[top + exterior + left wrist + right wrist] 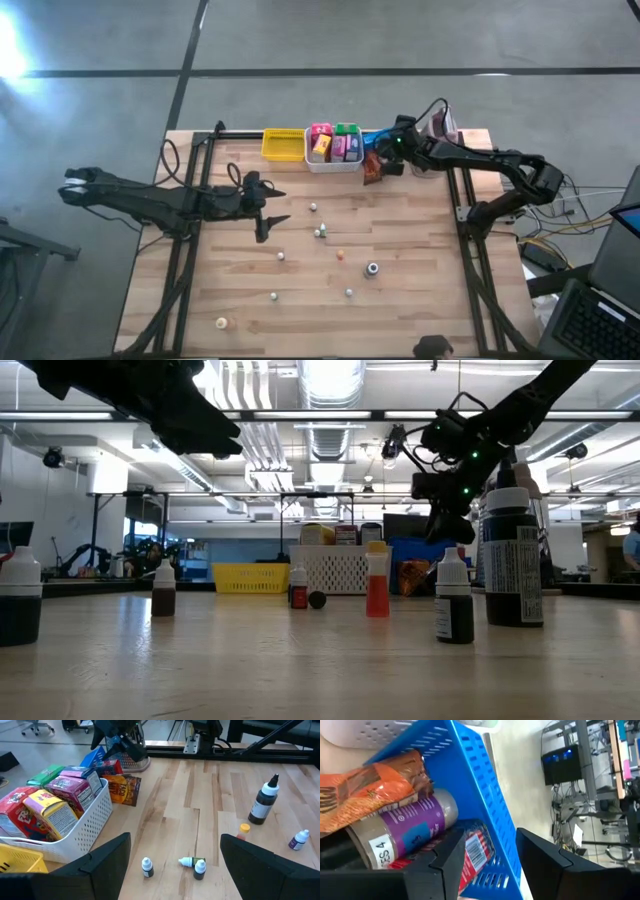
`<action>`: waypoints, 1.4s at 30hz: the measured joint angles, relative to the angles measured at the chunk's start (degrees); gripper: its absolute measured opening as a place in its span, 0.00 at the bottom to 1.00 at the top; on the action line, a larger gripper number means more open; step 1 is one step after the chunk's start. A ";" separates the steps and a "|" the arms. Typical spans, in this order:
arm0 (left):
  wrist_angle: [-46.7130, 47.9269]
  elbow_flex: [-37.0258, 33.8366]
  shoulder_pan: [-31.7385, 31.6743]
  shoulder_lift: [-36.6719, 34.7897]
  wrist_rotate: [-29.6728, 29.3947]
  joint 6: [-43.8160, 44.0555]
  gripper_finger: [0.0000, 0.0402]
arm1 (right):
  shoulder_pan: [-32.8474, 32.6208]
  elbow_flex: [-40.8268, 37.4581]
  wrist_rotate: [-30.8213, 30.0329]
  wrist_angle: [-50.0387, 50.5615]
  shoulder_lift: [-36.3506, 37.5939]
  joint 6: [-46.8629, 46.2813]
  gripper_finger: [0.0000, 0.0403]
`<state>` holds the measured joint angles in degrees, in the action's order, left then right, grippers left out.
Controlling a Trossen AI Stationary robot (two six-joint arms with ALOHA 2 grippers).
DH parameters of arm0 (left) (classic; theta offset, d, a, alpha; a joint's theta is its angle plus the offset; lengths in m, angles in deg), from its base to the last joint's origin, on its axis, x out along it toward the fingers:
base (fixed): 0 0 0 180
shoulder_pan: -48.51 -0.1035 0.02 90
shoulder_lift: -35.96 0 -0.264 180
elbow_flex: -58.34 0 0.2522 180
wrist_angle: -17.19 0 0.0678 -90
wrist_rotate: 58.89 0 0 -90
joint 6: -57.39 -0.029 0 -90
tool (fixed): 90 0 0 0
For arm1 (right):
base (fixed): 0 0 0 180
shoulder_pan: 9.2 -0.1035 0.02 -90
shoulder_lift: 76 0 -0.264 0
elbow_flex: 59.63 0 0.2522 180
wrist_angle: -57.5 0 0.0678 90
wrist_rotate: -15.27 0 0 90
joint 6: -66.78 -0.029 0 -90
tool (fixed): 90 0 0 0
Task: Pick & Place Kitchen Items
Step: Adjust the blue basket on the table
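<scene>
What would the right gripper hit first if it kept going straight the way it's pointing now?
Probably the red packet lying in the blue bin; it sits between the right gripper's fingers, beside a purple-labelled jar. Depth is hard to judge.

From above I see even, soft light on the desk [400, 310], with a strong white glare at the left edge of the floor [15, 45] and only faint shadows under the arms. At desk height the ceiling lamps [330, 380] are very bright, so the arms look like dark silhouettes. In my right wrist camera the blue bin [480, 795] is slightly blurred.
</scene>
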<state>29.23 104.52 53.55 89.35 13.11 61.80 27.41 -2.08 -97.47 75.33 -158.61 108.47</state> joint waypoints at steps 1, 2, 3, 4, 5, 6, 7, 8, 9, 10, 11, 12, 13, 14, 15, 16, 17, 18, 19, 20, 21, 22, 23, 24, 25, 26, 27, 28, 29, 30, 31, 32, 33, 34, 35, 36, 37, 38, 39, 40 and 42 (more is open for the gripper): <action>0.00 0.00 -0.02 0.00 0.00 -0.07 0.78 | 0.24 0.00 0.48 -0.21 0.00 0.30 0.42; 0.00 0.00 -0.05 0.00 0.00 -0.37 0.78 | 0.41 0.00 0.86 -0.50 0.00 0.57 0.43; 0.02 0.00 -0.07 0.00 0.00 -0.67 0.78 | 0.56 0.00 0.92 -0.87 0.00 0.69 0.43; 0.02 0.00 -0.07 0.00 0.00 -0.92 0.78 | 0.73 0.00 0.91 -1.40 -0.13 0.86 0.43; 0.02 0.00 -0.07 0.00 0.00 -1.12 0.78 | 0.82 0.00 0.91 -2.26 -0.49 1.30 0.44; 0.02 0.00 -0.07 0.00 -0.01 -1.16 0.78 | 0.94 0.02 0.91 -2.97 -1.02 1.78 0.44; 0.02 0.00 -0.09 0.00 -0.07 -1.22 0.78 | 1.06 0.00 0.91 -3.51 -1.76 2.17 0.44; 0.02 0.00 -0.09 0.00 -0.07 -1.20 0.78 | 1.11 0.02 0.91 -4.26 -2.76 2.30 0.45; 0.04 0.00 -0.09 0.00 -0.07 -1.20 0.78 | 1.11 0.26 0.91 -4.37 -3.83 2.26 0.45; 0.06 0.00 -0.09 0.00 -0.07 -1.20 0.78 | 1.11 0.52 0.76 -4.31 -4.94 2.29 0.44; 0.10 0.00 -0.09 -0.01 -0.07 -1.15 0.78 | 1.11 0.81 0.27 -4.32 -5.94 2.34 0.44; 0.12 0.00 -0.09 -0.01 -0.07 -1.06 0.78 | 1.13 1.25 -0.27 -4.49 -6.74 2.28 0.43; 0.17 0.00 -0.09 0.00 -0.08 -1.06 0.78 | 1.15 1.81 -0.39 -4.58 -7.33 1.84 0.42; 0.20 0.00 -0.09 0.00 -0.09 -1.05 0.78 | 1.17 2.26 -0.39 -4.69 -7.80 1.17 0.41; 0.17 0.00 -0.09 -0.02 -0.07 -1.05 0.78 | 1.17 2.74 -0.41 -4.67 -8.29 0.66 0.40; 0.19 0.00 -0.09 -0.02 -0.09 -1.05 0.78 | 1.17 3.15 -0.42 -4.63 -8.49 0.51 0.38; 0.17 0.00 -0.10 -0.02 -0.09 -1.05 0.78 | 1.17 3.49 -0.38 -4.40 -8.52 0.50 0.37; 0.18 0.00 -0.11 -0.02 -0.09 -1.10 0.78 | 1.17 3.82 -0.17 -4.26 -8.52 0.48 0.35; 0.17 0.00 -0.11 -0.02 -0.11 -1.28 0.78 | 1.17 4.13 0.34 -4.28 -8.55 0.39 0.33; 0.17 0.00 -0.11 -0.02 -0.11 -1.38 0.78 | 1.17 4.35 0.43 -4.21 -8.55 0.37 0.31; 0.17 0.00 -0.11 -0.02 -0.11 -1.50 0.78 | 1.17 4.57 0.49 -4.04 -8.55 0.31 0.29; 0.17 0.00 -0.11 -0.02 -0.11 -1.52 0.78 | 1.15 4.76 0.49 -4.01 -8.55 0.33 0.27; 0.17 0.00 -0.11 -0.02 -0.11 -1.53 0.78 | 1.15 4.81 0.49 -3.95 -8.55 0.33 0.25; 0.17 0.00 -0.11 -0.02 -0.11 -1.55 0.78 | 1.17 4.83 0.49 -3.68 -8.55 0.31 0.23; 0.17 0.00 -0.13 -0.02 -0.11 -1.75 0.78 | 1.17 4.87 0.48 -3.33 -8.55 0.32 0.20; 0.16 0.00 -0.13 -0.02 -0.11 -1.84 0.78 | 1.17 5.05 0.46 -2.79 -8.55 0.33 0.18; 0.15 0.00 -0.13 -0.02 -0.12 -2.05 0.78 | 1.17 5.16 0.44 -2.23 -8.52 0.31 0.15; 0.15 0.00 -0.16 -0.02 -0.12 -2.35 0.78 | 1.17 5.22 0.26 -1.46 -8.50 0.43 0.13; 0.15 0.00 -0.17 -0.02 -0.13 -2.57 0.78 | 1.17 5.35 0.03 -0.93 -8.50 0.53 0.10; 0.14 0.00 -0.17 -0.02 -0.13 -2.77 0.78 | 1.17 5.49 -0.04 -0.42 -8.48 0.59 0.08; 0.13 0.00 -0.22 -0.02 -0.13 -2.91 0.78 | 1.17 5.51 -0.11 -0.14 -8.43 0.70 0.06; 0.08 0.00 -0.25 -0.02 -0.13 -3.06 0.78 | 1.17 5.51 -0.22 -0.05 -8.41 0.75 0.04; 0.04 0.00 -0.33 -0.02 -0.11 -3.06 0.78 | 1.17 5.51 -0.25 -0.02 -8.41 0.76 0.04; 0.04 0.00 -0.44 -0.02 -0.13 -3.06 0.78 | 1.18 5.51 -0.25 0.01 -8.41 0.74 0.04; 0.04 0.00 -0.50 -0.02 -0.15 -3.02 0.78 | 1.17 5.51 -0.25 0.05 -8.41 0.74 0.04; 0.04 0.00 -0.56 -0.02 -0.15 -3.02 0.78 | 1.19 5.51 -0.23 0.07 -8.41 0.70 0.04; 0.04 0.00 -0.57 -0.02 -0.16 -3.02 0.78 | 1.18 5.51 -0.21 0.11 -8.41 0.70 0.04; 0.04 0.00 -0.57 -0.02 -0.15 -2.99 0.78 | 1.17 5.51 -0.18 0.19 -8.41 0.70 0.03; 0.04 0.00 -0.55 -0.02 -0.15 -2.99 0.78 | 1.17 5.51 -0.16 0.27 -8.41 0.68 0.03; 0.04 0.00 -0.55 -0.02 -0.15 -2.99 0.78 | 1.19 5.51 -0.11 0.42 -8.41 0.66 0.03; 0.04 0.00 -0.55 -0.02 -0.15 -2.99 0.78 | 1.19 5.51 0.10 1.12 -8.39 0.57 0.03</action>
<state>29.28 104.52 53.00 89.33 12.95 58.80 28.61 3.42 -97.36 76.45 -167.00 109.04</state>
